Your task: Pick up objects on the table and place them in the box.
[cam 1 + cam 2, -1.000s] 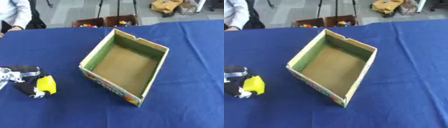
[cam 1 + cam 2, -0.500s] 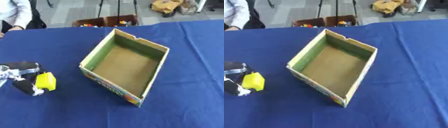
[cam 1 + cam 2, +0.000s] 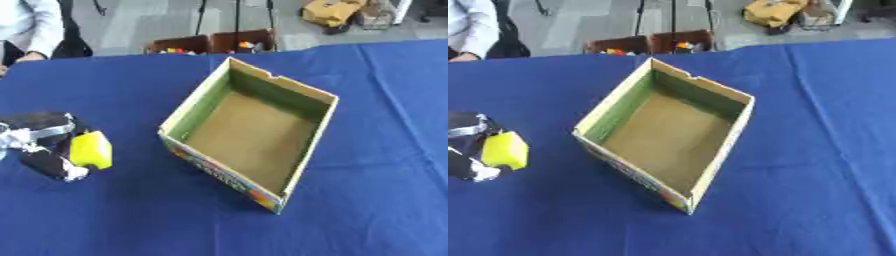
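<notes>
Box (image 3: 308, 95) with bare brown floor

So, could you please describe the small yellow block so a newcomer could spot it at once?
Start at the open cardboard box on the blue tablecloth, then look left to the robot's black left hand. The small yellow block is pinched there, the only bright yellow thing.

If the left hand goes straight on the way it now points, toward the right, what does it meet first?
Probably the box, at its near left wall. The left hand holds a yellow object; only blue tablecloth lies between, though height is unclear.
</notes>
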Robot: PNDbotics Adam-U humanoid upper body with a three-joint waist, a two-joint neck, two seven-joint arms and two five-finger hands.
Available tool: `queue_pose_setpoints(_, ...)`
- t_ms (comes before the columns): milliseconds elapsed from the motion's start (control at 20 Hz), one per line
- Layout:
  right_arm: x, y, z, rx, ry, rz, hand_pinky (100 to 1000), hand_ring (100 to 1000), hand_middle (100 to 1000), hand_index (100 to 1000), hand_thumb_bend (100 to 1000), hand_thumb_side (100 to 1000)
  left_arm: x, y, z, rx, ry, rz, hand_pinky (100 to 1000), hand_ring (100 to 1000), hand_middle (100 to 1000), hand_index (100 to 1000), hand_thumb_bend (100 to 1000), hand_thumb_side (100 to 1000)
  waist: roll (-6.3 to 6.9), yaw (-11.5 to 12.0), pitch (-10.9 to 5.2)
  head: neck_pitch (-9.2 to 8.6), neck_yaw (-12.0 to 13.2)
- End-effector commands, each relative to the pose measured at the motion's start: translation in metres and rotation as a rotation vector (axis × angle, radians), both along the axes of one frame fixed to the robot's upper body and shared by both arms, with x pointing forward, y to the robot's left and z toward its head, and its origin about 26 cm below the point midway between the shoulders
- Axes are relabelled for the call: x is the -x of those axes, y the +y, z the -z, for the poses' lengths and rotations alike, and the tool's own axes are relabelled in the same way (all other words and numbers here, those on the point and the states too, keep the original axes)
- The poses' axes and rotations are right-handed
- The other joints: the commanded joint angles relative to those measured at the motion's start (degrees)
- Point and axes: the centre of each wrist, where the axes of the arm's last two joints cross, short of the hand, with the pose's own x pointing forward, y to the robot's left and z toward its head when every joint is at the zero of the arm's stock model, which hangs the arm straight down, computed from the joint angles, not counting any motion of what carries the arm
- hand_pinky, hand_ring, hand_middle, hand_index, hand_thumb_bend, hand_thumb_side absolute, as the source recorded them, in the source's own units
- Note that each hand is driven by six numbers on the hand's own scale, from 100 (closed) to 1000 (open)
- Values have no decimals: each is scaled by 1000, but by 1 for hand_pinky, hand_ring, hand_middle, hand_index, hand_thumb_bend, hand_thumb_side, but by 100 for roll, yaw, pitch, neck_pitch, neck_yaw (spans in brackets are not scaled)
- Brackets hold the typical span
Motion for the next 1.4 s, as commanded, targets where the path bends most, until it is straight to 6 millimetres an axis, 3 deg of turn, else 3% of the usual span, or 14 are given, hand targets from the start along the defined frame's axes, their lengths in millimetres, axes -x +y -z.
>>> queue_pose_setpoints(50,4,-1,-7,3,-31,2,778,743,605,777,100,526,8,1,-42,8,-109,12,100,361,488,619,100,452,84,0,-138,9,-5)
queue_pose_setpoints(400,4,3,-6,8,-20,-12,778,743,606,777,100,533,12,-33,-91,36,-245,124,100,346,472,606,100,438,165,-59,-258,58,96)
queue_pose_setpoints(750,3,6,-3,14,-5,-29,779,743,606,778,100,519,0,-74,-122,76,-327,231,100,335,462,598,100,438,251,-185,-349,85,211)
queue_pose_setpoints(1100,3,8,-2,12,0,-46,779,743,606,779,100,514,-21,-108,-128,108,-348,291,100,329,457,593,100,438,314,-369,-382,40,368)
queue_pose_setpoints(1400,3,12,-5,-2,-13,-62,779,743,604,779,100,509,-47,-133,-112,93,-308,306,100,327,458,591,100,440,331,-603,-363,-22,514)
